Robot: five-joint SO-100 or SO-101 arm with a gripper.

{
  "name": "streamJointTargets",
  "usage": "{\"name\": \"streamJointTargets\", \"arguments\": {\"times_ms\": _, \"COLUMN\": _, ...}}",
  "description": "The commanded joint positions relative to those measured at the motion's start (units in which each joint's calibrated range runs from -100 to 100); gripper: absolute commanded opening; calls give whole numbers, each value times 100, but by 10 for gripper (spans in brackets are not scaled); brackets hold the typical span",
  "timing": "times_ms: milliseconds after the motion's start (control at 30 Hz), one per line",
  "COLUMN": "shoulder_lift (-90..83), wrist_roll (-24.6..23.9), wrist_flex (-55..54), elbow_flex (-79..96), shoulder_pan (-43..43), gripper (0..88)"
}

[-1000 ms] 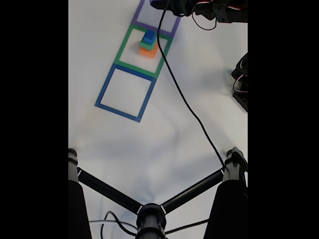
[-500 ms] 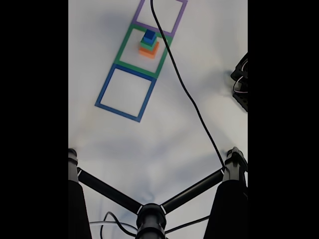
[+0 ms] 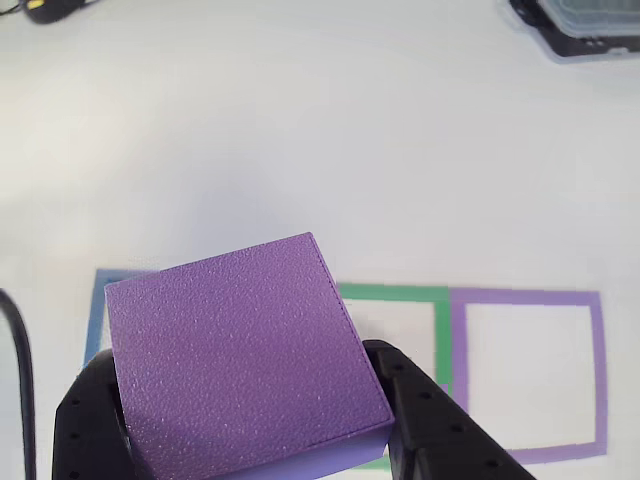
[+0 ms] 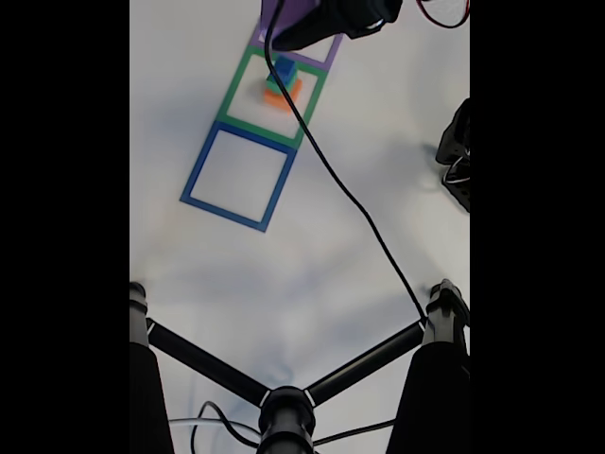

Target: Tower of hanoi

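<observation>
The purple slab (image 3: 245, 360) is off the counter (image 3: 300, 130), carried between the two black jaws, its broad pebbled face turned toward the other view and its edges pinched on either side. It looks like light, stiff foam with a grippy textured skin, so a squeeze across two opposite edges, as here, should hold it without much force; it may dent a little if pressed hard, and a wide flat piece can twist if taken off-centre. The gripper (image 3: 250, 420) is spread about as wide as the slab and clamped on it. In the fixed view the arm hangs over the purple tape square (image 4: 321, 52) at the top of the row. The other three blocks stand stacked inside the green tape square (image 4: 232, 104): orange block (image 4: 284, 93) lowest, green above it, blue cube (image 4: 285, 68) on top. The blue tape square (image 4: 198, 180) beside it holds nothing.
</observation>
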Motion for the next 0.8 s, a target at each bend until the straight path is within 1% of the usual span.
{"name": "streamJointTargets", "arguments": {"times_ms": 0, "shoulder_lift": -156, "wrist_roll": 0, "wrist_flex": 55, "elbow_flex": -219, "shoulder_pan": -625, "gripper": 164}}
{"name": "streamJointTargets", "arguments": {"times_ms": 100, "shoulder_lift": 68, "wrist_roll": 0, "wrist_flex": -2, "elbow_flex": -219, "shoulder_pan": -915, "gripper": 164}}
{"name": "streamJointTargets", "arguments": {"times_ms": 200, "shoulder_lift": 365, "wrist_roll": 0, "wrist_flex": -277, "elbow_flex": -110, "shoulder_pan": -1075, "gripper": 164}}
{"name": "streamJointTargets", "arguments": {"times_ms": 367, "shoulder_lift": 902, "wrist_roll": 0, "wrist_flex": -1224, "elbow_flex": 445, "shoulder_pan": -1136, "gripper": 164}}
{"name": "streamJointTargets", "arguments": {"times_ms": 500, "shoulder_lift": 1206, "wrist_roll": 0, "wrist_flex": -2462, "elbow_flex": 1390, "shoulder_pan": -1083, "gripper": 164}}
{"name": "streamJointTargets", "arguments": {"times_ms": 667, "shoulder_lift": 1407, "wrist_roll": 0, "wrist_flex": -4591, "elbow_flex": 3034, "shoulder_pan": -1037, "gripper": 163}}
{"name": "streamJointTargets", "arguments": {"times_ms": 767, "shoulder_lift": 1535, "wrist_roll": 0, "wrist_flex": -5489, "elbow_flex": 3725, "shoulder_pan": -1098, "gripper": 163}}
